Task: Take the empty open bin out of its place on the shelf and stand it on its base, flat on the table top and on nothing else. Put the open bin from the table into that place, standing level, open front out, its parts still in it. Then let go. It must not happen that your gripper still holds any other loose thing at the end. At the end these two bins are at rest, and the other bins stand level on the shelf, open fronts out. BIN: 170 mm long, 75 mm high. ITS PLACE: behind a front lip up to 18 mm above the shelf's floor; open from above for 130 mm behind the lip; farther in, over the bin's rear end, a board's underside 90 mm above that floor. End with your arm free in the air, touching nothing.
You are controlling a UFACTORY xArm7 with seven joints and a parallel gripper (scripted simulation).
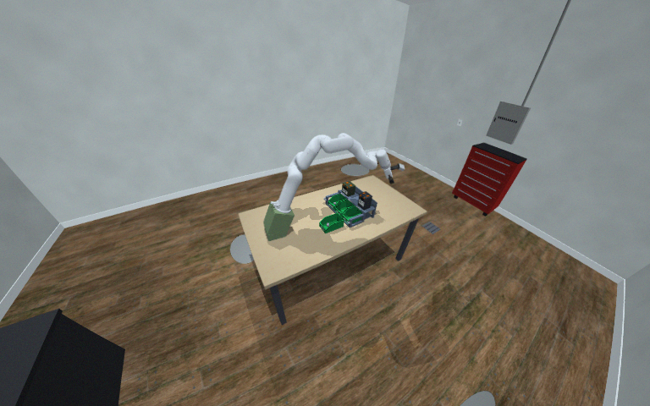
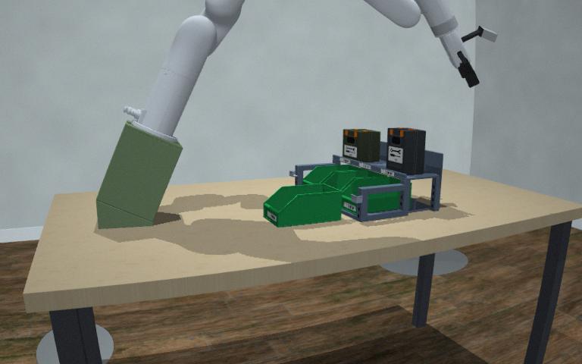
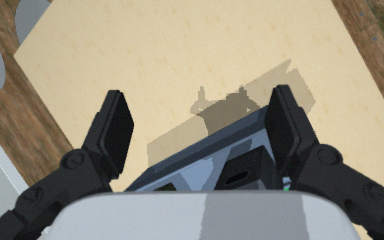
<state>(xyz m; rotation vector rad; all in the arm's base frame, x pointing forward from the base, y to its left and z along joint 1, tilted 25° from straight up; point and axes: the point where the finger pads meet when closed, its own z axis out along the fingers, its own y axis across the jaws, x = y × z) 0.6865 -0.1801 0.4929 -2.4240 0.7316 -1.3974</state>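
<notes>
My claw (image 1: 391,179) (image 2: 472,81) (image 3: 197,105) hangs released; below it, shelf (image 1: 355,222) (image 2: 383,187) (image 3: 210,142) full, one bin (image 1: 330,223) (image 2: 306,208) on table (image 1: 287,267) (image 2: 192,278) (image 3: 165,60). Contents unclear: can't tell swap done or all left.

Red drawer cabinet (image 1: 489,179), pale walls (image 1: 206,96) (image 2: 300,86).

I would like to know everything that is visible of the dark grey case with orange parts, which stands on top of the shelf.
The dark grey case is upright and boxy, seemingly of hard plastic. It has orange parts at its top, a dark oval recess on the front, and below this a white label with a wrench symbol. It stands on the upper board of the shelf, beside the olive case, with a gap between them. The gripper does not touch it.
</notes>
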